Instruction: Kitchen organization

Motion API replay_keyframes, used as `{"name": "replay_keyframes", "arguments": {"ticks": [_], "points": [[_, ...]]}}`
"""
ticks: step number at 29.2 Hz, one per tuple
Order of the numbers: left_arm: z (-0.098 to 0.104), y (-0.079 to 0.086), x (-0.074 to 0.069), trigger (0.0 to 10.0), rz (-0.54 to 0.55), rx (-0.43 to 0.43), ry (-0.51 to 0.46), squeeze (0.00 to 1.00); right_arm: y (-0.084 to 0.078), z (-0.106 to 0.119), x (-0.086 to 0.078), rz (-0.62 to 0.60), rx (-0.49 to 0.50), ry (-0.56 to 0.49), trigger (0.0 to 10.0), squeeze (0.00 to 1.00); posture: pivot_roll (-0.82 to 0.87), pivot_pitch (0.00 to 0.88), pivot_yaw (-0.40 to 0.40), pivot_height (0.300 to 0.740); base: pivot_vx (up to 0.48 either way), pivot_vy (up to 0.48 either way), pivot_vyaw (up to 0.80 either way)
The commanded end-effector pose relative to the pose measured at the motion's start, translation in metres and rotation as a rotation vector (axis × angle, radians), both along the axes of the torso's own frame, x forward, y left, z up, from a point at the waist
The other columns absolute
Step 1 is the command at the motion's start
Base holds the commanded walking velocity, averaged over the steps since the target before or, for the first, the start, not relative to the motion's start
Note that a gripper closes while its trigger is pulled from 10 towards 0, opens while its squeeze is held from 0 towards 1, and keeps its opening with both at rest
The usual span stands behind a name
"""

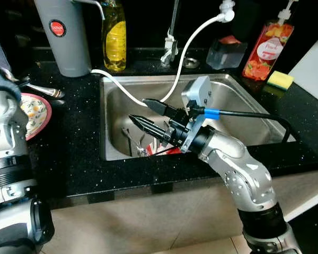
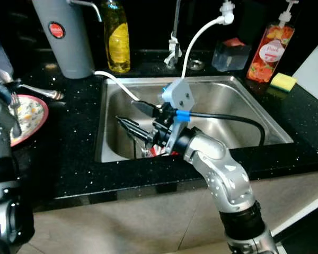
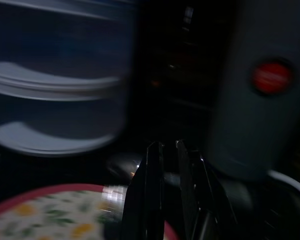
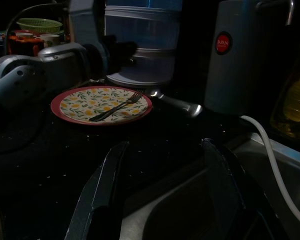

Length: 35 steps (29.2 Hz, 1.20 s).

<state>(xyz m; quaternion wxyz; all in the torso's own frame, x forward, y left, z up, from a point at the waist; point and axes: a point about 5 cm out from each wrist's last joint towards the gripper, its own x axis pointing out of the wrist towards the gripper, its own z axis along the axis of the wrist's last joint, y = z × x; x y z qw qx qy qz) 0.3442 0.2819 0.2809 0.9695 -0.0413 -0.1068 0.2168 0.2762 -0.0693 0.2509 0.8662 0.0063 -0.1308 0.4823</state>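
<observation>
Sink [image 1: 244, 100] set in black counter [image 1: 74, 159]; right hand [image 1: 143, 114] spread, empty, above it.

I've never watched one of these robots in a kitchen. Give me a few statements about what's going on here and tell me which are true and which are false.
1. The right gripper is over the sink with its fingers apart. True.
2. A fork lies on the flowered plate. True.
3. The plate sits inside the sink. False: it is on the black counter, to the sink's left.
4. The yellow sponge is at the sink's left. False: it lies at its right.
5. The left gripper is near the plate. True.
</observation>
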Motion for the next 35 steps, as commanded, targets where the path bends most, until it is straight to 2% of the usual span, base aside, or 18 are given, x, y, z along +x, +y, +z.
{"name": "replay_keyframes", "arguments": {"ticks": [1,3,4,5,7,9,14,15,18,19,20,21,26,31,32,34,35], "points": [[-0.009,-0.01,0.003,10.0,-0.059,0.003,0.045,0.0,-0.003,0.001,0.002,-0.014,-0.001,0.0,10.0,0.0,0.07,0.0,-0.039,0.74,0.0,0.0,0.0],[-0.017,-0.024,0.006,10.0,-0.176,-0.009,0.086,0.0,-0.002,0.001,0.002,-0.007,0.0,-0.002,10.0,0.0,0.07,0.0,-0.039,0.74,0.0,0.0,0.0],[-0.017,-0.024,0.006,10.0,-0.176,-0.009,0.086,0.0,-0.002,0.001,0.002,-0.007,0.0,-0.002,10.0,0.0,0.07,0.0,-0.039,0.74,0.0,0.0,0.0],[-0.023,-0.034,0.008,10.0,-0.247,0.015,0.123,0.0,-0.002,0.002,0.002,-0.003,0.001,-0.003,10.0,0.0,0.07,0.0,-0.039,0.74,0.0,0.0,0.0],[-0.031,-0.042,0.007,10.0,-0.3,0.037,0.155,0.0,-0.002,0.002,0.001,-0.001,0.0,-0.005,10.0,0.0,0.07,0.0,-0.039,0.74,0.0,0.0,0.0],[-0.033,-0.04,0.007,10.0,-0.277,0.056,0.172,0.0,-0.002,0.002,0.001,-0.003,0.001,-0.004,10.0,0.0,0.07,0.0,-0.042,0.74,0.0,0.0,0.0],[-0.033,-0.03,0.008,10.0,-0.212,0.035,0.2,0.0,-0.002,0.002,0.002,-0.003,-0.001,-0.004,10.0,0.0,0.07,0.0,-0.041,0.74,0.0,0.0,0.0],[-0.036,-0.018,0.009,10.0,-0.126,-0.006,0.25,0.0,-0.001,0.002,0.002,-0.004,0.001,-0.004,10.0,0.0,0.07,0.0,-0.035,0.74,0.0,0.0,0.0],[-0.039,-0.011,0.008,10.0,-0.071,-0.044,0.285,0.0,-0.001,0.002,0.002,-0.005,0.002,-0.004,10.0,0.0,0.07,0.0,-0.035,0.74,0.0,0.0,0.0],[-0.043,-0.001,0.005,10.0,0.005,-0.075,0.319,0.0,-0.001,0.002,0.002,-0.006,0.003,-0.004,10.0,0.0,0.07,0.0,-0.033,0.74,0.0,0.0,0.0],[-0.047,0.007,0.003,10.0,0.053,-0.098,0.343,0.8,-0.001,0.002,0.002,-0.006,0.003,-0.004,10.0,0.0,0.07,0.0,-0.031,0.74,0.0,0.0,0.0],[-0.05,0.012,0.0,10.0,0.086,-0.113,0.359,1.0,-0.001,0.001,0.002,-0.007,0.003,-0.003,10.0,0.0,0.07,0.0,-0.031,0.74,0.0,0.0,0.0],[-0.064,0.021,-0.005,10.0,0.121,-0.168,0.399,1.0,-0.001,0.001,0.002,-0.007,0.004,-0.002,10.0,0.0,0.07,0.0,-0.031,0.74,0.0,0.0,0.0],[-0.071,0.02,-0.004,10.0,0.11,-0.22,0.424,1.0,-0.001,0.001,0.002,-0.004,0.004,-0.003,10.0,0.0,0.07,0.0,-0.034,0.74,0.0,0.0,0.0],[-0.073,0.019,-0.003,10.0,0.096,-0.229,0.44,0.32,-0.001,0.002,0.002,-0.003,0.004,-0.004,10.0,0.0,0.07,0.0,-0.036,0.74,0.0,0.0,0.0],[-0.073,0.018,-0.003,10.0,0.093,-0.229,0.452,0.32,-0.001,0.002,0.002,-0.002,0.004,-0.005,10.0,0.0,0.07,0.0,-0.036,0.74,0.0,0.0,0.0],[-0.074,0.019,-0.003,10.0,0.102,-0.224,0.461,0.0,-0.001,0.002,0.002,-0.001,0.004,-0.005,10.0,0.0,0.07,0.0,-0.037,0.74,0.0,0.0,0.0]]}}
